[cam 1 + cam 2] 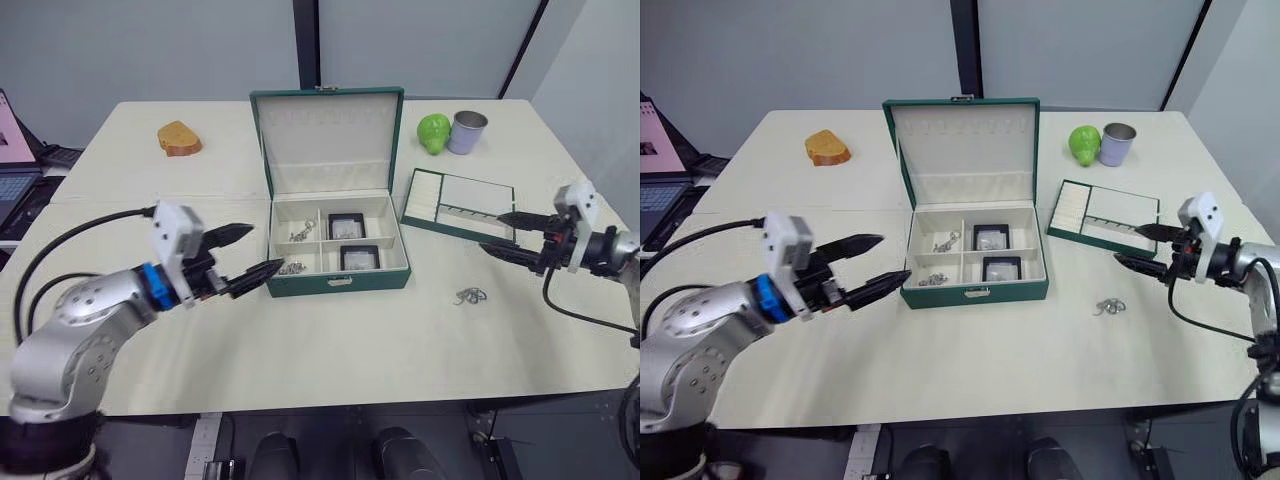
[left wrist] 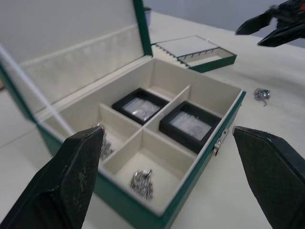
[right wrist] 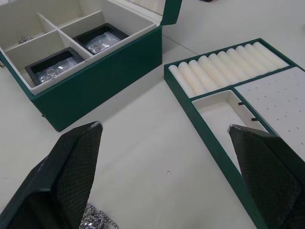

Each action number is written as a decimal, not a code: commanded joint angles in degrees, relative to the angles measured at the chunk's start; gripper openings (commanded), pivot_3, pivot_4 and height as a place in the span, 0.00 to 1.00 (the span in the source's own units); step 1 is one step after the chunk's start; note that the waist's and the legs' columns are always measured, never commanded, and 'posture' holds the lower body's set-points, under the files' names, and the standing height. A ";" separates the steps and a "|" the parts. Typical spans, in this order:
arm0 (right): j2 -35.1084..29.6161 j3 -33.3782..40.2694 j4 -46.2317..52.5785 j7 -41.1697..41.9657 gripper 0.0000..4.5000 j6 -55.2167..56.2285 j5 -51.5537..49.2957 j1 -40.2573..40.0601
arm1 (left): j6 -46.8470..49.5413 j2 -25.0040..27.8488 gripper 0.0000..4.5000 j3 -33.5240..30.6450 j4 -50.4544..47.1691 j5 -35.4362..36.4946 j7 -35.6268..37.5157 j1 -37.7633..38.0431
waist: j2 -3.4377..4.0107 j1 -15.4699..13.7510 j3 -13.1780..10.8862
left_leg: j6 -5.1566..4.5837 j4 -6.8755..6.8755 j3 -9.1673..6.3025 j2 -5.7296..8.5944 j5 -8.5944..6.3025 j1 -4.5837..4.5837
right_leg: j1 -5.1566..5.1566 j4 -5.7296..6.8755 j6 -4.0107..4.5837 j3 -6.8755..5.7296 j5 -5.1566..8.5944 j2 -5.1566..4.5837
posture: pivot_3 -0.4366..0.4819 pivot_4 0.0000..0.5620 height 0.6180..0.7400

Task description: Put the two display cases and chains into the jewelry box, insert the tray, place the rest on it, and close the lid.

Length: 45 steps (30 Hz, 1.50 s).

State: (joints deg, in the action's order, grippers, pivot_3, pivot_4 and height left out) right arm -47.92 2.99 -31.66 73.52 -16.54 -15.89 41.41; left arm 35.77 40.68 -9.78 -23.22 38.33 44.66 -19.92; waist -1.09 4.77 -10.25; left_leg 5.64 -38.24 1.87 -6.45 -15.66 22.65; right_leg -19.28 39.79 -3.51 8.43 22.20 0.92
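From the head camera, the dark green rectangular jewelry box point(image 1: 338, 245) stands mid-bench with its cream-lined lid point(image 1: 327, 137) raised; two flat black display cases point(image 1: 347, 225) fill its right compartments and silver chain clumps point(image 1: 299, 236) lie in the left ones. The shallow green tray point(image 1: 460, 205) sits just right of the box, long axis slanting away, with the empty right gripper point(image 1: 505, 235) spread wide at its near edge, so that arm is the nearer one. Another loose chain clump point(image 1: 470, 296) lies on the bench in front. The left gripper point(image 1: 250, 251), also wide and empty, hovers by the box's left front corner. The left wrist view shows the box interior, the front-left chain point(image 2: 142, 180) in plain view. The right wrist view cuts off the tray's right end
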 commanded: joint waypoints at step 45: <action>12.49 -7.28 -44.07 -10.33 0.07 24.04 23.75 22.75 | -10.22 -19.21 1.00 16.92 7.84 -15.00 -3.85 -12.12 | 0.03 0.19 0.00 | -0.01 -0.60 0.03 -0.06 0.00 0.17 | 0.09 0.10 -0.01 -0.15 0.00 0.01 | 0.48 0.27 1.00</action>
State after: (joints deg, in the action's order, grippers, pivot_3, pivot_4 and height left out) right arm -35.04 -5.51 -75.81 63.53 7.12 7.95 63.72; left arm 26.87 21.92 7.63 -14.02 23.47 40.73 -31.12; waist -1.06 4.95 -10.25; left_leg 5.63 -38.84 1.90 -6.51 -15.66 22.83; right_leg -19.19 39.89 -3.52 8.28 22.20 0.93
